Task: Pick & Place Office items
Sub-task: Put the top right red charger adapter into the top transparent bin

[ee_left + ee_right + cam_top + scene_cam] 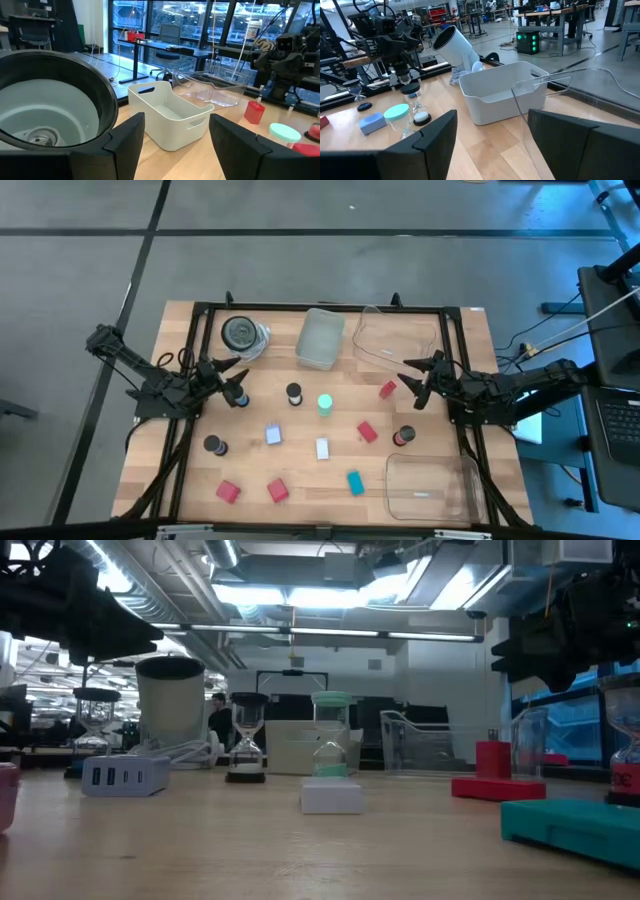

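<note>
We judge no pick has begun: both grippers hover with jaws apart and empty, the left gripper (243,393) left of the white bin (320,338), the right gripper (408,382) to its right. The items, matte blocks and small hourglasses like the green-capped one (325,404), lie scattered on the wooden table (180,330) near-side of the bin. Next we must descend on one piece.

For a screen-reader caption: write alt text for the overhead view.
Two dark robot arms reach in from either side of a wooden table, the left claw and right claw open and empty. Between them lie small red, teal and white blocks and hourglasses, one green-capped. A white bin sits at the far edge.
</note>
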